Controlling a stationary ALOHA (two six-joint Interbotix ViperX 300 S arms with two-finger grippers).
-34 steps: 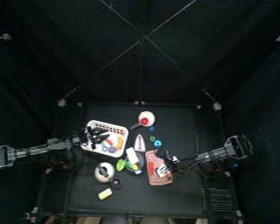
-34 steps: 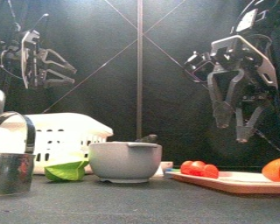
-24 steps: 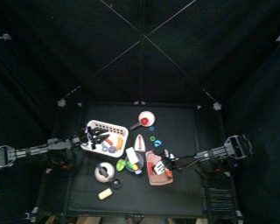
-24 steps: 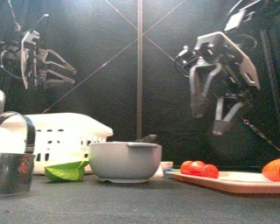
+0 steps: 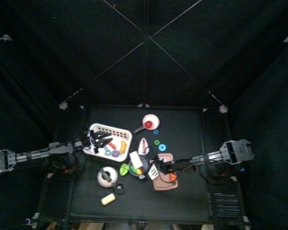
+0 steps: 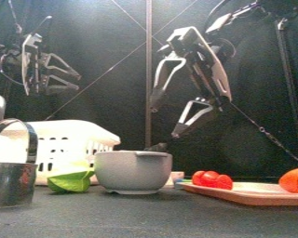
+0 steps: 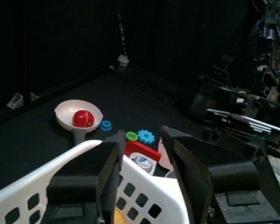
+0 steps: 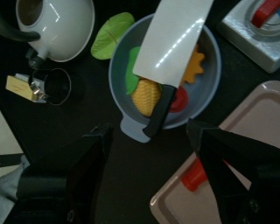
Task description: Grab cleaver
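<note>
The cleaver (image 8: 171,48) has a broad pale blade and a black handle. It lies across a grey bowl (image 8: 213,83) that holds yellow and orange pieces. My right gripper (image 8: 150,133) is open and hangs just above the cleaver's handle, one jaw on each side, touching nothing. In the front view the right gripper (image 6: 168,121) hangs above the grey bowl (image 6: 133,172), with the handle's tip (image 6: 158,146) showing over the rim. My left gripper (image 7: 140,143) is open and empty above the white basket (image 7: 60,184), at the table's left.
A salmon board (image 6: 245,193) with red pieces (image 6: 211,179) and an orange (image 6: 296,178) lies right of the bowl. A green leaf (image 8: 111,35) and a white pot (image 8: 55,22) lie beside it. A red-and-white round object (image 7: 78,115) is further back.
My right arm has swung left from above the salmon board to above the grey bowl and the cleaver's handle. The left arm has not moved.
</note>
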